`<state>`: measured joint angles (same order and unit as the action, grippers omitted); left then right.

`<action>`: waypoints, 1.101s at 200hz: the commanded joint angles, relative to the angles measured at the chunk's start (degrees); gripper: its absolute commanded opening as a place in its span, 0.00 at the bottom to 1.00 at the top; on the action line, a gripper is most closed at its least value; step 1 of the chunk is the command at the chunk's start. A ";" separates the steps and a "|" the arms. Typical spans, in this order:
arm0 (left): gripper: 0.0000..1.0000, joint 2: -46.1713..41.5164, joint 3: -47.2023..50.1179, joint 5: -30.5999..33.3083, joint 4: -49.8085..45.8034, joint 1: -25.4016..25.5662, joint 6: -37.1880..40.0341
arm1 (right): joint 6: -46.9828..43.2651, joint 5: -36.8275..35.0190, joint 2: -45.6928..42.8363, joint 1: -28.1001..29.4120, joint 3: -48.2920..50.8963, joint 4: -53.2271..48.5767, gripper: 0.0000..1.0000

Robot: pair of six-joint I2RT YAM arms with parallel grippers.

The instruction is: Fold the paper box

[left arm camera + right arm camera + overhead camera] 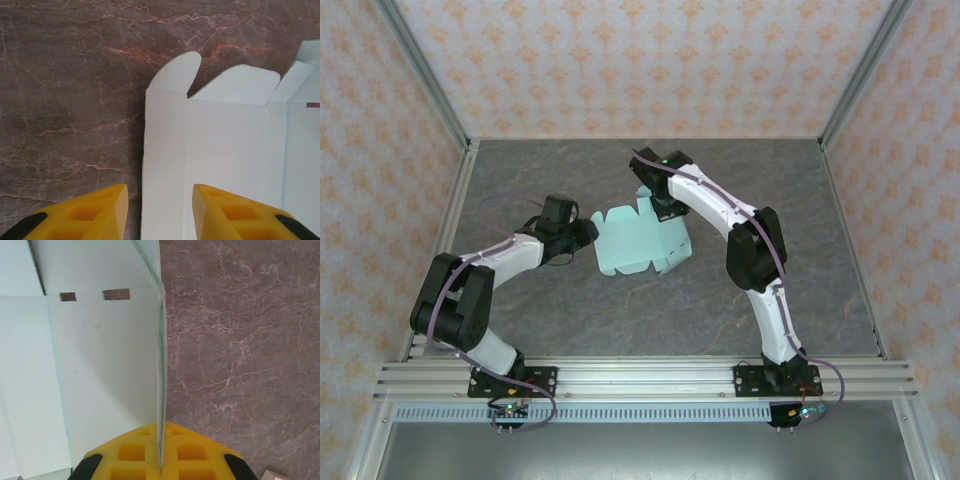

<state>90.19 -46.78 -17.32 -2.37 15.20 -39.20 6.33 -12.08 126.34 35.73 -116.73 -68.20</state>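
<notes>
Paper box (635, 245), mostly unfolded: right fingers (135, 455) pinch one raised panel; left fingers (90, 212) spread at its opposite edge.

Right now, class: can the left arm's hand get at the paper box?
Probably yes: the left hand is open, the edge of the paper box lies between its fingers, with nothing in the way.

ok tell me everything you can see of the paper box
The paper box is a pale mint-green die-cut sheet of thin card, lying mostly flat on the marbled table. Creased panels, rounded flaps along one edge, small slots. One side panel stands upright, pinched in the shut right claw. The open left claw straddles the opposite edge.
</notes>
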 commanded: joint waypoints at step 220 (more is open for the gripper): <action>0.46 -8.38 7.89 -1.47 -1.23 7.36 6.02 | -40.28 -0.58 -9.98 0.13 6.94 11.51 0.00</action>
<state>89.19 -40.91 -26.17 0.54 23.90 -38.74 -26.92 -18.87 122.41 37.52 -110.87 -58.67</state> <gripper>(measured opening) 0.451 0.046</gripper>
